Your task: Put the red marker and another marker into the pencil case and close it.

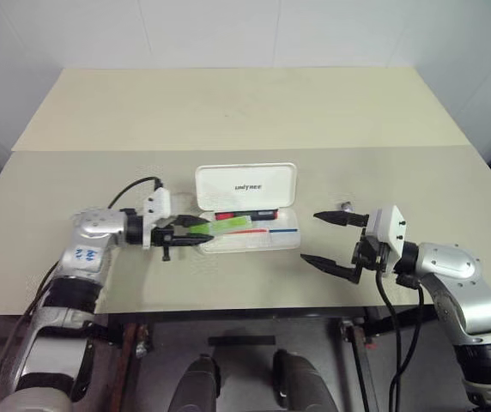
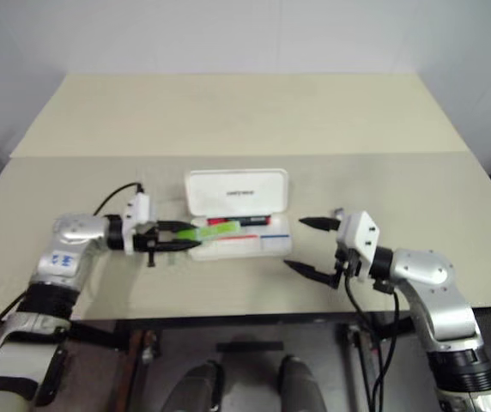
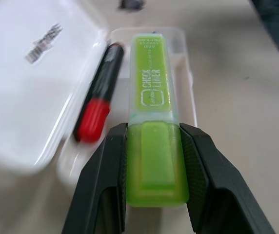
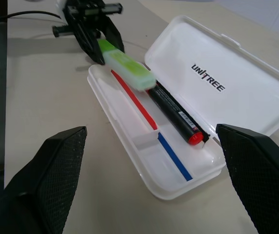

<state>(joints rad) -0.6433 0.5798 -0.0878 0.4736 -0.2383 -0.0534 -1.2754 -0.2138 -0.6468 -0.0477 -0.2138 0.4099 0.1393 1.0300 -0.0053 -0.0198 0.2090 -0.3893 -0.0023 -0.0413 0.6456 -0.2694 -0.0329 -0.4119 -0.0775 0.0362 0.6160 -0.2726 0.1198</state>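
The white pencil case lies open mid-table, its lid standing up at the back. The red marker lies inside the tray along the hinge side. My left gripper is shut on the green marker, one finger on each side of its cap end. The marker's body reaches over the left end of the tray, just above the red line inside. To the right of the case, clear of it, my right gripper is open and empty.
A small grey object lies on the table just behind my right gripper. A seam separates this table from a second one behind it. The front edge runs close below both arms.
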